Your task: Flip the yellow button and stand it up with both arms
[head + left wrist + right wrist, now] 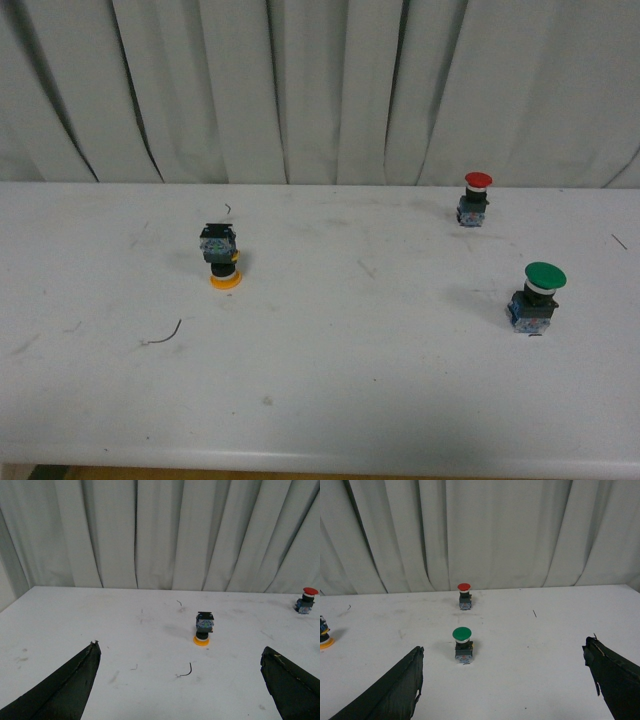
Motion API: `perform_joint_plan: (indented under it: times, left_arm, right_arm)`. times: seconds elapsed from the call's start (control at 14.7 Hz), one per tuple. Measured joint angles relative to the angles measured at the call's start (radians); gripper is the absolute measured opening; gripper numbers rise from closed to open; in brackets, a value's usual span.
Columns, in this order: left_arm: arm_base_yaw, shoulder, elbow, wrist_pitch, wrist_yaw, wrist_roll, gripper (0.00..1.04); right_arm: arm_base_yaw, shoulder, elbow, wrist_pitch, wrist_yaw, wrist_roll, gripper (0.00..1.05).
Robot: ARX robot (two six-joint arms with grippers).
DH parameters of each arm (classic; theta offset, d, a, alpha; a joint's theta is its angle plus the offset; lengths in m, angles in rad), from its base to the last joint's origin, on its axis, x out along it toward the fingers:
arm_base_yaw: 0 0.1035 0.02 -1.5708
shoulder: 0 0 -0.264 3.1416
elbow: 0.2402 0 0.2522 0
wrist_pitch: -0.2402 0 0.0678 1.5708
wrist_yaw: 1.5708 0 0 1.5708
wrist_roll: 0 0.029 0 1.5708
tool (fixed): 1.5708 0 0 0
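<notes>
**Yellow button (223,257) upside down on a white table (330,400)**

Seen from the front, the yellow button rests on its round cap at the left-centre of the table, with its blue-black contact block pointing up. The black neck between cap and block is in shadow and hard to make out. A thin dark wire scrap (165,335) lies near it, towards the table's front edge. On the right side stand a red button (476,198), further back, and a green button (537,297), nearer the front. Both are cap up and well apart from the yellow one. A pale pleated curtain (320,90) fills the background.

Neither arm shows in the front view. In each wrist view only the two black finger wedges show, cut off at the frame edge. The left gripper (180,649) is spread wide and holds nothing, with the yellow button ahead of it between the fingers' lines. The right gripper (503,646) is likewise spread and empty, facing the green and red buttons. In that view the yellow button is cropped at the edge.
</notes>
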Motion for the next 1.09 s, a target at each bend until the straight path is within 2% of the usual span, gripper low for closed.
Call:
perform_joint_plan:
  times: [1.09]
  left_arm:
    - [0.0, 0.0, 0.0, 0.0, 0.0, 0.0, 0.98]
  right_arm:
    - [0.0, 0.0, 0.0, 0.0, 0.0, 0.0, 0.98]
